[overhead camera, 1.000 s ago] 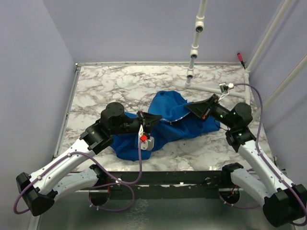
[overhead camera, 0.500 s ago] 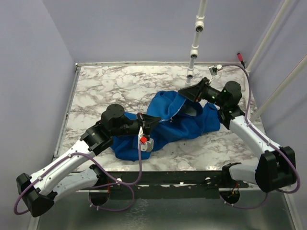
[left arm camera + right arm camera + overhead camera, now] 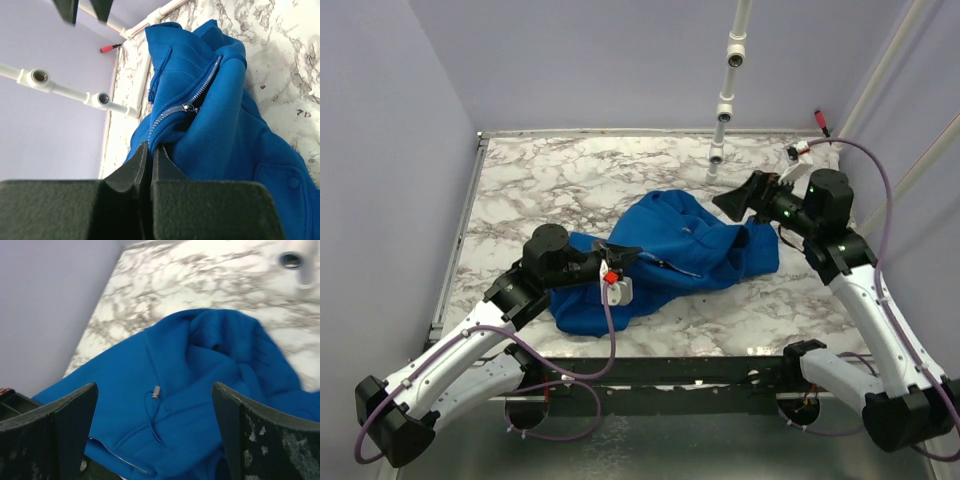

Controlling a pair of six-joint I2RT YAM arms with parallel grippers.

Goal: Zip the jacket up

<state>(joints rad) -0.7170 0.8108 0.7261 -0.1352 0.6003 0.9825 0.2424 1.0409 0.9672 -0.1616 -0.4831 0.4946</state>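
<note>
The royal-blue jacket [image 3: 670, 250] lies bunched in the middle of the marble table [image 3: 550, 180]. My left gripper [image 3: 625, 256] is shut on the jacket's lower edge beside the zipper; in the left wrist view the fingers [image 3: 162, 162] pinch the blue fabric at the foot of the zipper teeth. The zipper slider [image 3: 189, 106] sits partway up the track. My right gripper [image 3: 728, 203] hovers open above the jacket's right part, holding nothing. In the right wrist view its fingers [image 3: 70, 412] stand wide apart over the jacket [image 3: 200, 370], with a drawstring toggle [image 3: 156, 391] below.
A white pipe stand [image 3: 724, 105] rises at the back of the table, also seen in the left wrist view as the pipe [image 3: 70, 90]. A red-tipped item [image 3: 821, 122] lies at the back right corner. Lilac walls close in on three sides.
My right gripper let go of the jacket's upper flap, opened wide and drew back to the right. The flap dropped, hiding the pale lining. The left gripper kept its hold.
</note>
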